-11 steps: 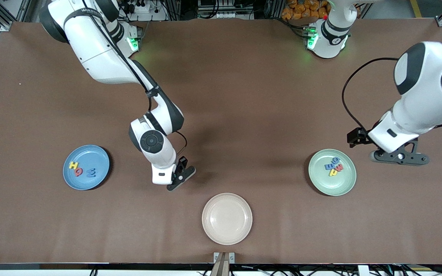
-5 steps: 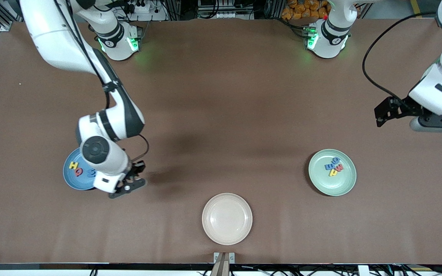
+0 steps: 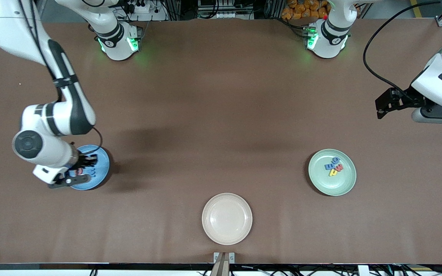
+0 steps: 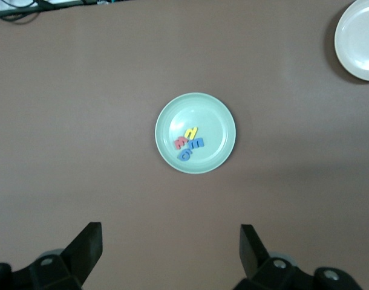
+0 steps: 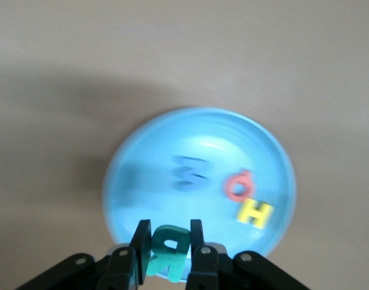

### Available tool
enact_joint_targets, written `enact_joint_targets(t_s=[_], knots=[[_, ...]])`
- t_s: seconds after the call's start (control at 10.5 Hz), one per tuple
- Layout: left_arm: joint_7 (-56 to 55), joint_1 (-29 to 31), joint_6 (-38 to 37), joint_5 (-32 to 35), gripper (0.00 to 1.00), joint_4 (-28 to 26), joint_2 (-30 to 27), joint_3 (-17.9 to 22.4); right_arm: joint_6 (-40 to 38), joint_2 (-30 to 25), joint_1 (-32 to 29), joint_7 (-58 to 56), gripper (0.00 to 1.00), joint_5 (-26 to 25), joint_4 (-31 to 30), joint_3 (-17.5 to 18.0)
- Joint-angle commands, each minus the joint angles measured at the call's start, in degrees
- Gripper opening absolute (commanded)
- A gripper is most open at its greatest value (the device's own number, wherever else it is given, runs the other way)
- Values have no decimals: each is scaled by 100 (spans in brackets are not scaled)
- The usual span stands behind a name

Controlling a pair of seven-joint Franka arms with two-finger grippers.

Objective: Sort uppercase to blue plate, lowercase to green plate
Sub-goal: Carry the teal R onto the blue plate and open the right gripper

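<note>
Front view: right gripper [image 3: 76,177] hangs over the blue plate [image 3: 102,168] at the lower left of the frame, its arm bent down from the base at upper left, wrist folded over the plate so most of the letters there are hidden. The green plate [image 3: 347,180] sits at lower right with four lowercase letters [image 3: 333,167] clustered on it; a cream plate [image 3: 226,218] lies bare at lower centre. The left gripper [image 3: 383,104] waits at the right edge, over bare table, arm drawn up and away. Left wrist view: the left fingers [image 4: 88,244] stand wide apart with nothing between them, and the green plate shows at centre frame. Right wrist view: the right fingers [image 5: 140,244] are clamped on the teal R [image 5: 168,252] at bottom centre, above the plate's rim; blue W [image 5: 189,171], red Q [image 5: 238,185] and yellow H [image 5: 254,212] lie on the plate. For a clean release, judge that the R should be carried inward over bare plate, lowered close, then freed clear of the other letters.
</note>
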Motion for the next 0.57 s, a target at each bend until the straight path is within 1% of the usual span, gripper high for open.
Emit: enact_joint_targets(t_s=[0.0, 0.09, 0.19, 0.28, 0.47], knots=[[-23, 180, -263, -136, 100, -67, -162, 22, 86, -124, -244, -112, 22, 18, -323, 86], [-5, 312, -281, -328, 100, -102, -180, 5, 94, -132, -253, -103, 83, 62, -385, 86], [-5, 426, -342, -556, 100, -294, -267, -30, 77, -141, -270, -112, 100, 80, -386, 86], [-5, 436, -325, -706, 100, -548, -451, -5, 77, -150, -279, -112, 100, 80, -386, 86], [13, 445, -377, -655, 100, -568, -531, 22, 24, -342, -271, -112, 100, 89, -386, 77]])
